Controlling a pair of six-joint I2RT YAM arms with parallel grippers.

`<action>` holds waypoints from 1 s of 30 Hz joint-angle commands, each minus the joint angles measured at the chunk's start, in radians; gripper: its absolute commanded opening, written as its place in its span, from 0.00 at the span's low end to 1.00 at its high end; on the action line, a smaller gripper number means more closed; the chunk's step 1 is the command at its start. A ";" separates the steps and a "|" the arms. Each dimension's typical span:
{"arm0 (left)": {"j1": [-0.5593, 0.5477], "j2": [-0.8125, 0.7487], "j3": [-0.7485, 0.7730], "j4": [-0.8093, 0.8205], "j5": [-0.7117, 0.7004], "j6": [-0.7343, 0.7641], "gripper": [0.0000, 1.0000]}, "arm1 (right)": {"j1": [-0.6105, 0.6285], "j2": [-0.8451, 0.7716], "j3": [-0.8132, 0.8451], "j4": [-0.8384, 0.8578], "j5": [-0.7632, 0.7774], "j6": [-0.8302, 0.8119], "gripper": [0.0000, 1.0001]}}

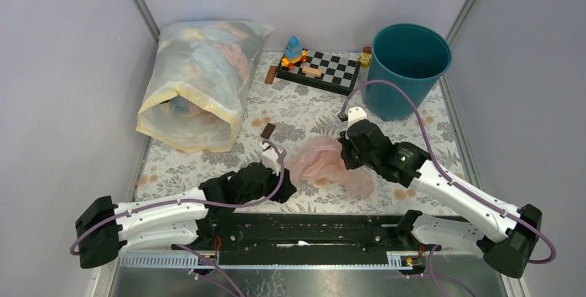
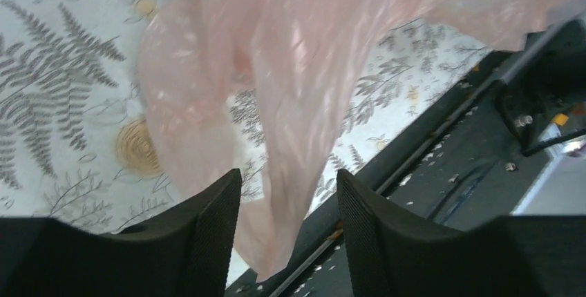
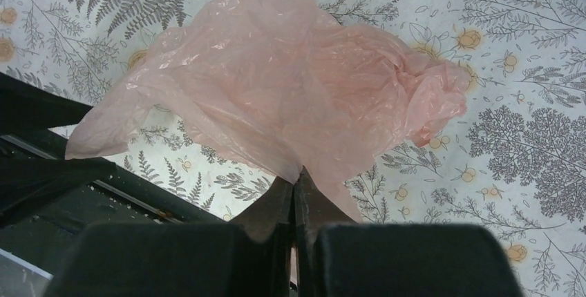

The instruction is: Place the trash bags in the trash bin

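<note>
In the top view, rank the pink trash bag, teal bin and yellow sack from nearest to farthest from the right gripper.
1. pink trash bag, pinched in the right gripper, mid-table.
2. teal bin, back right.
3. yellow sack, back left.

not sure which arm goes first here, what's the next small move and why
Probably close the left tool: it is open with a fold of the trash bag between its fingers, while the right tool is shut on the bag. Then both could carry it to the trash bin.
</note>
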 commanded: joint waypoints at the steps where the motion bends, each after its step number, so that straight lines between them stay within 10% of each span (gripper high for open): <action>1: -0.016 -0.032 -0.005 -0.065 -0.107 -0.074 0.42 | 0.006 -0.015 0.028 0.003 0.065 0.063 0.09; 6: -0.017 -0.138 0.021 -0.194 -0.051 -0.163 0.01 | 0.005 -0.058 0.014 -0.019 0.172 0.113 0.20; 11: -0.016 -0.230 0.038 -0.201 0.047 -0.265 0.00 | 0.005 -0.085 -0.036 0.006 0.068 0.138 0.99; 30: -0.016 -0.317 0.100 -0.209 0.047 -0.391 0.00 | 0.006 -0.277 -0.152 0.032 0.015 0.184 1.00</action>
